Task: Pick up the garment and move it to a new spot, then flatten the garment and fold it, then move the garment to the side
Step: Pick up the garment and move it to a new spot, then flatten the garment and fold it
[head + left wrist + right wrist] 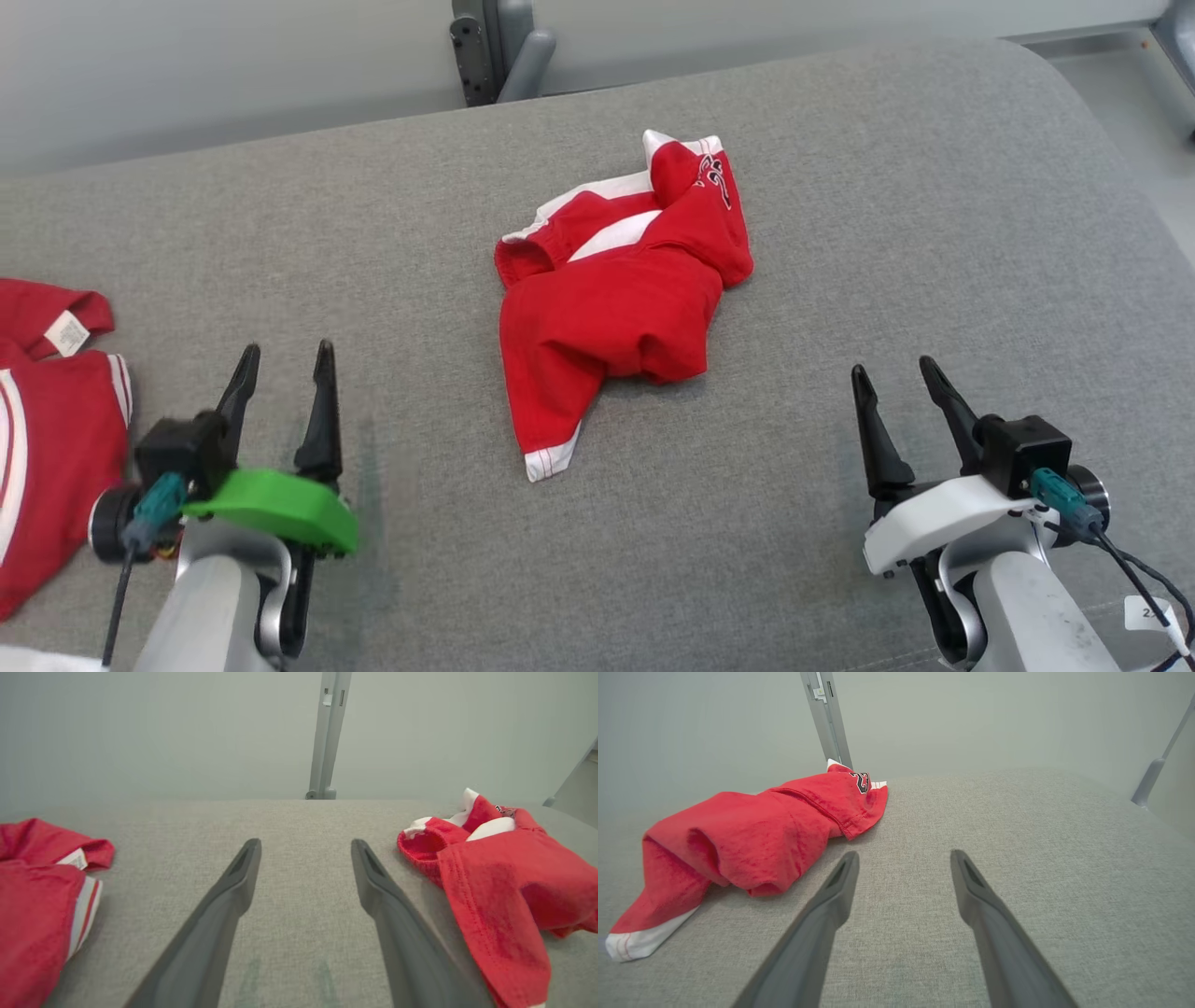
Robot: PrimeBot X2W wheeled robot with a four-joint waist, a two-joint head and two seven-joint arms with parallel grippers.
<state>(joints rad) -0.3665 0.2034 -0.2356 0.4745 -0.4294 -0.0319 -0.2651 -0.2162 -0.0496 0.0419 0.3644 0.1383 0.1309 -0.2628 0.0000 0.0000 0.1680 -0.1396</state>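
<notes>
Left gripper [287, 348], right gripper [892, 366]: spread, empty. Red garment [616, 308] crumpled ahead, between them. Flattening, folding, side move judged outstanding. Second red garment [47, 420] beside left gripper.

Before me lies a grey woven-fabric surface [934, 233] with a rounded far-right corner. Behind it stands a plain pale wall [187, 65]. A grey metal upright [495, 47] rises at the surface's far edge. Lighting is even and diffuse.

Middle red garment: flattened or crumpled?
Crumpled. The red garment lies bunched on the gray surface, layers heaped over each other, one white-hemmed end trailing out; neither spread flat nor folded.
</notes>
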